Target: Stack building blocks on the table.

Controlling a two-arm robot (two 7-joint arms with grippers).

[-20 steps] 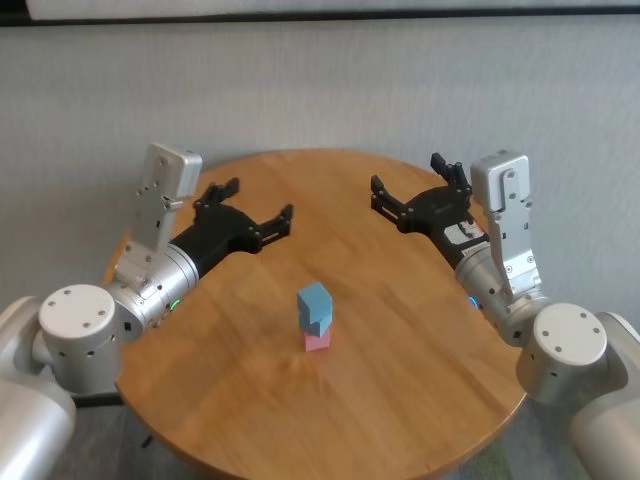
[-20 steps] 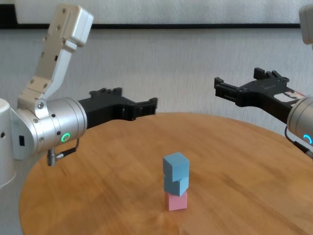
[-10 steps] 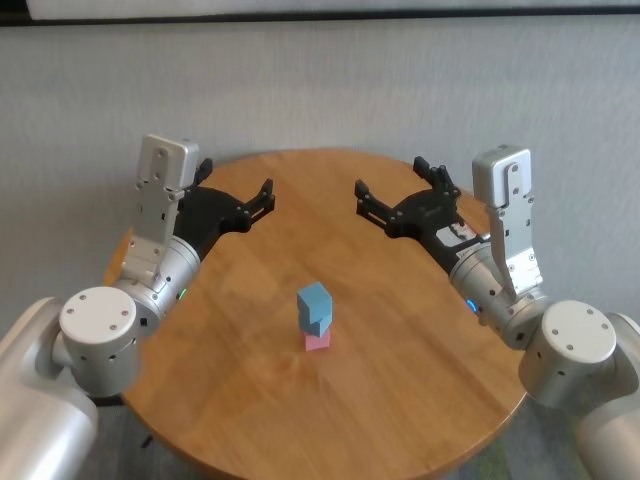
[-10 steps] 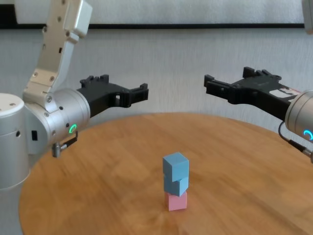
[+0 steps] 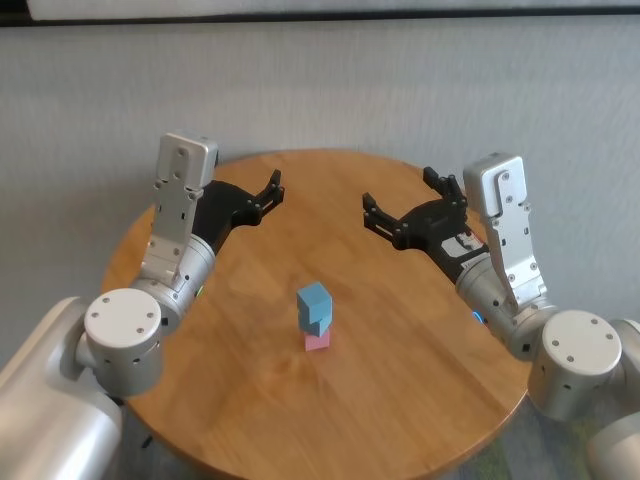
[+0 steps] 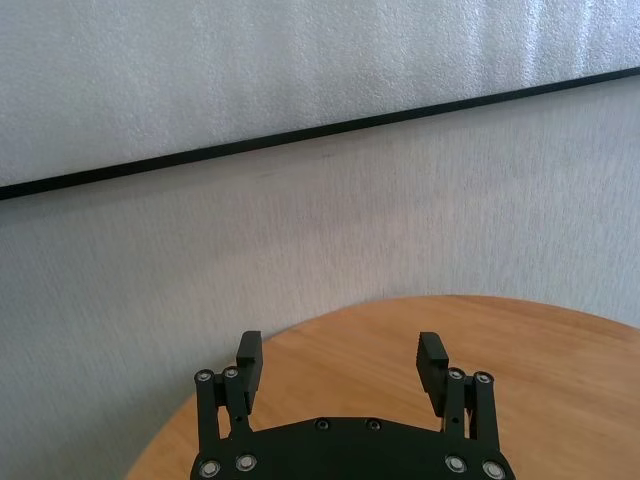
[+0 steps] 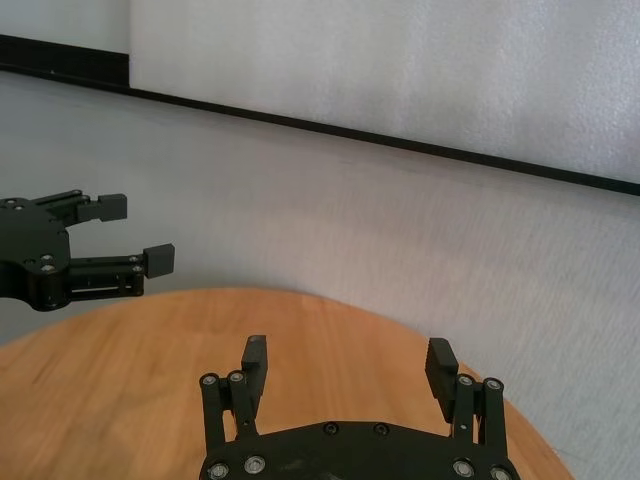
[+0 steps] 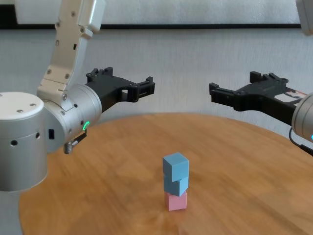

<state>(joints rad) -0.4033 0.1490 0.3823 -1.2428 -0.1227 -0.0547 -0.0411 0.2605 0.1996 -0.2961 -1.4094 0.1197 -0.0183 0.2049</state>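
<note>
Three building blocks stand stacked near the middle of the table (image 5: 410,330): a pink block (image 5: 317,341) at the bottom, a light blue block (image 5: 314,322) on it, and a second light blue block (image 5: 314,298) on top, turned slightly. The stack also shows in the chest view (image 8: 176,181). My left gripper (image 5: 270,190) is open and empty, above the table's far left. My right gripper (image 5: 400,202) is open and empty, above the far right. Both are well away from the stack.
A grey wall with a black strip (image 6: 320,130) stands behind the round table. The right wrist view shows my own open fingers (image 7: 255,360) and the left gripper (image 7: 135,230) farther off across the table.
The left arm has lifted and drawn its gripper back toward the table's far left. The right gripper swung slightly toward the middle and back. The stack has not moved.
</note>
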